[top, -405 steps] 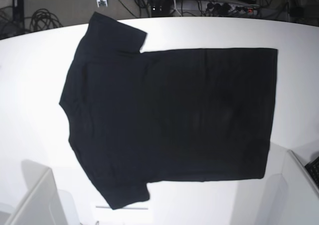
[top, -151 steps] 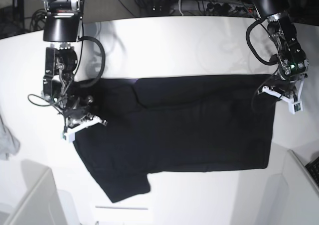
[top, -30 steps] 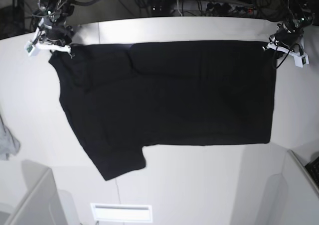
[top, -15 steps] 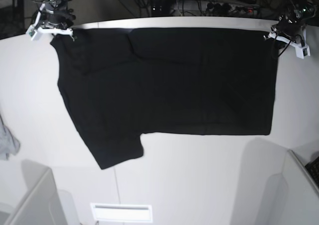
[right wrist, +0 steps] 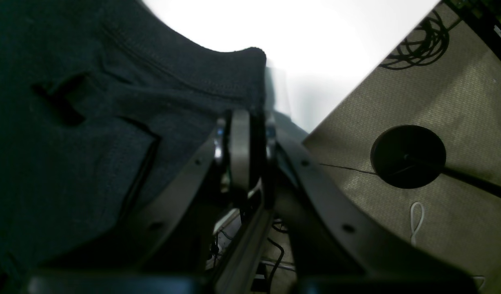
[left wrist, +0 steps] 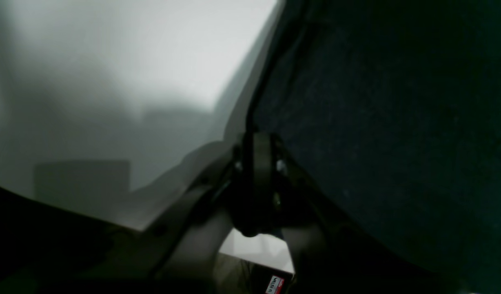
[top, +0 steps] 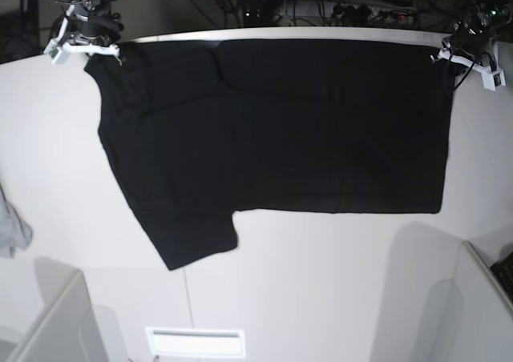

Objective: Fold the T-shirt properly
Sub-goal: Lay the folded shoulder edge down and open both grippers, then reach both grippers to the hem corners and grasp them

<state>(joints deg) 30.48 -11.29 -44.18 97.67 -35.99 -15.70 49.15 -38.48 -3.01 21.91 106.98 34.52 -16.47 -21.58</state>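
The large plain black cloth T-shirt (top: 272, 130) hangs spread over the white bench (top: 321, 290), its top edge held along the bench's far edge. The left gripper (top: 469, 58) is clamped tight on the far right corner, and the right gripper (top: 80, 46) pinches the far left corner. A small grey cloth (top: 12, 226) lies at the bench's left edge.

The T-shirt (top: 272, 130), which earlier lay flat and spread on the tabletop (top: 321, 298), now hangs lifted by its top edge at 12 o'clock. The right gripper (top: 80, 48) and left gripper (top: 469, 58) have come in, clamped its two upper corners and raised them. The upper sleeve is folded in. A small grey cloth (top: 12, 230) has appeared at 9 o'clock.
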